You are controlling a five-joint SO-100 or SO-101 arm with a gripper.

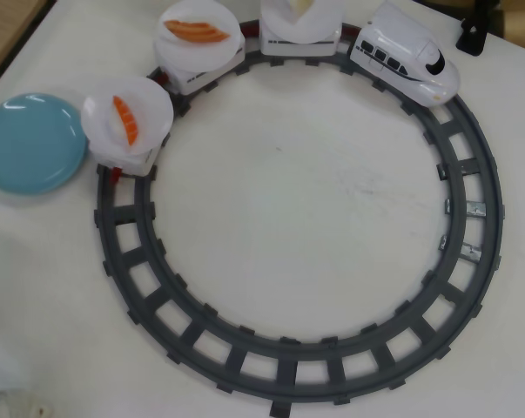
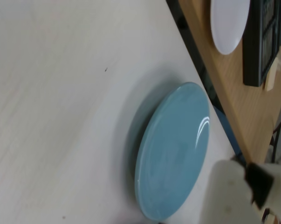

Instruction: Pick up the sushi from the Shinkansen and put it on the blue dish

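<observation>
Two salmon nigiri ride white plates behind the Shinkansen [image 1: 405, 58]; the nearer sushi [image 1: 125, 119] sits on the rear car's plate [image 1: 127, 115], just beside the empty blue dish [image 1: 29, 142]. In the wrist view only one pale finger of my claw [image 2: 238, 193] shows, beside the dish rim, so I cannot tell whether it is released or clenched. I judge the approach should swing from the dish toward that rear plate, descending along the topping's length.

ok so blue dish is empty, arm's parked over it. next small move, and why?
Probably swing from the blue dish toward the nearest sushi, on the white plate of the last car beside the dish. The dish is bare, both salmon pieces still ride the Shinkansen, and the hand seems to hold nothing.
</observation>
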